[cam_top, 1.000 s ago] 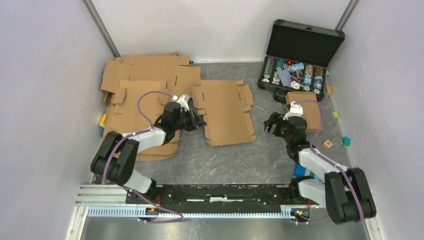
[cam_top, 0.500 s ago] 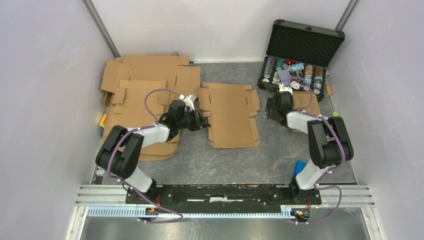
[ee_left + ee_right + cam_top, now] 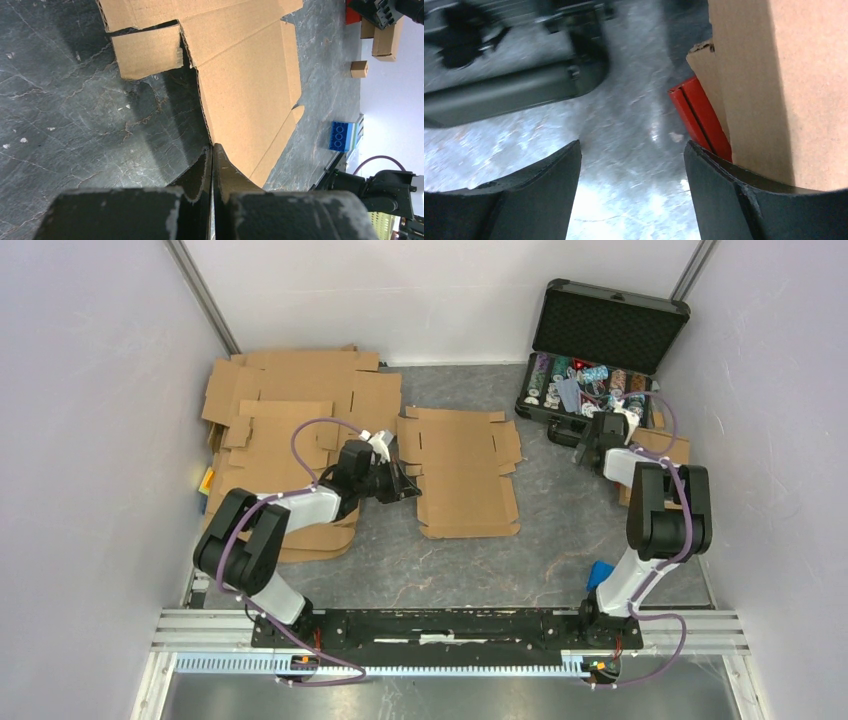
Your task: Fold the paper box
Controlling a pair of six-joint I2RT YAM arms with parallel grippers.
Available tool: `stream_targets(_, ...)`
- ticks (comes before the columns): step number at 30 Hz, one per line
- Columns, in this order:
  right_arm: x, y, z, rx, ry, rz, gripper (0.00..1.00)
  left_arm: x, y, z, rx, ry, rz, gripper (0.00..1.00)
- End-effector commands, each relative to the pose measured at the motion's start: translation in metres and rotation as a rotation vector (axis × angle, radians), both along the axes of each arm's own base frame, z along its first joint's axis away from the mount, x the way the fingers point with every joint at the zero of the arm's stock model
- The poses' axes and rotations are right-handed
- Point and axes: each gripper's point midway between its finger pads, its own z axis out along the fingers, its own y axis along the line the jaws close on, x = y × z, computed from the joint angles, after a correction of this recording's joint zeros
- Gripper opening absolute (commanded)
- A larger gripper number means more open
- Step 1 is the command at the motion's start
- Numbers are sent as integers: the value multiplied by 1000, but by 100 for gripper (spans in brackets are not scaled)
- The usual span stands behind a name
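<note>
Grey table [image 3: 560, 540] from above: the flat box [image 3: 465, 475] lies mid-table, my left hand [image 3: 402, 486] at its left edge, my right hand [image 3: 584, 434] far off near the open case [image 3: 610, 335]. Left wrist: that hand is clenched on the box's edge, a blue block [image 3: 341, 136] beyond. Right wrist: my right hand is spread wide, grasping nothing, with a folded carton [image 3: 784, 85] just beside one finger.
</note>
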Motion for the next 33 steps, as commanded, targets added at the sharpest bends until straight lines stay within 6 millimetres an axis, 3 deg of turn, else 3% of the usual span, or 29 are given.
stream_targets(1, -24, -24, -3, 1, 60, -103, 80, 4, -11, 13, -9, -55, -68, 2)
stream_targets(4, -20, -12, 10, 28, 14, -22, 79, 1, -15, 13, -15, -47, -87, 2)
stream_targets(10, -1, 91, 59, 192, -204, 440, 91, 0, -20, 8, -10, -28, -110, 2)
stream_targets(12, -6, 137, 62, 297, -223, 598, 95, 0, -20, 2, 4, -4, -111, 2)
stream_targets(14, -15, 163, 53, 335, -180, 673, 96, 2, -16, -4, 32, 13, -96, 2)
stream_targets(19, -22, 165, 21, 319, -93, 637, 93, 1, -14, -11, 63, 34, -103, 4)
stream_targets(27, 3, 173, 9, 376, -103, 600, 82, -2, -12, -10, 81, 26, -114, 8)
stream_targets(29, 9, 174, 10, 377, -119, 593, 76, -3, -12, -12, 81, 35, -125, 9)
stream_targets(33, 17, 174, 8, 366, -127, 595, 48, -4, -13, -11, 78, 31, -134, 16)
